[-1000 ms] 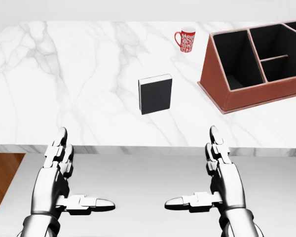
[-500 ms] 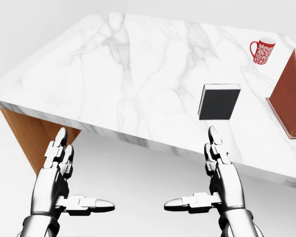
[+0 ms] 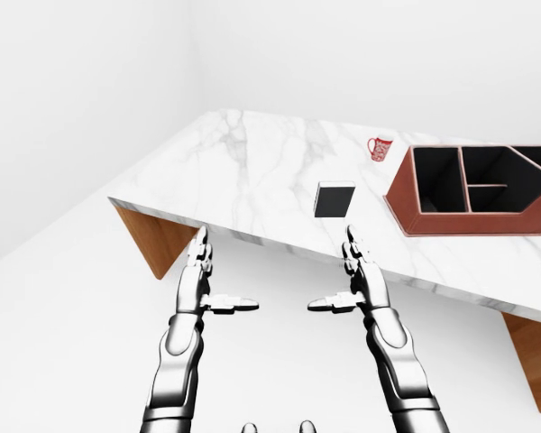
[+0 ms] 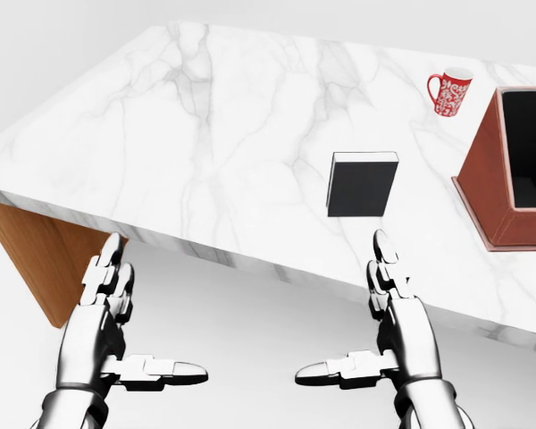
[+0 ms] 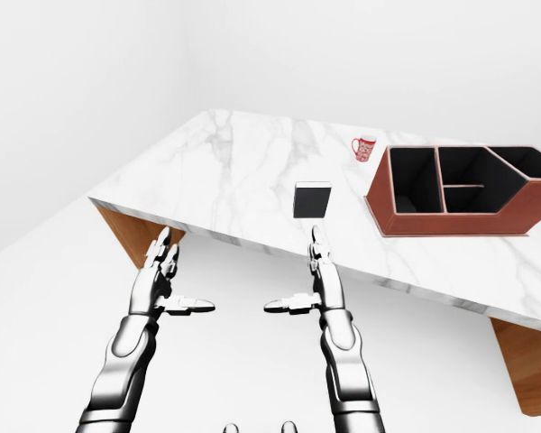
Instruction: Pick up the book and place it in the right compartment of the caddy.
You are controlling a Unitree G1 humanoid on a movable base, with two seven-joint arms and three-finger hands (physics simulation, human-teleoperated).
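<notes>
So the big change over the last second is the camera, not the stuff on the table: the whole head view swung, which says the base turned or rolled, and the marble table (image 4: pixel 205 134) that sat square to the robot a second ago now runs off at an angle. Half a second back the book was further right in the head view and the caddy was barely a sliver; now the view has drifted back a bit. The book (image 4: pixel 362 184) lies flat on the marble, around 2 o'clock from picture centre, nothing touching it. The caddy (image 3: pixel 473 192) is well apart from it toward 3 o'clock, with the red mug (image 4: pixel 449 92) up at about 2 o'clock. Both hands look unchanged through all this: the left hand (image 4: pixel 107 326) and right hand (image 4: pixel 395 326) hover low off the table edge, fingers spread wide, thumbs pointing inward, holding nothing. My read: the robot is lining itself up, the grab hasn't started, and the right hand is the nearer one to the book.
</notes>
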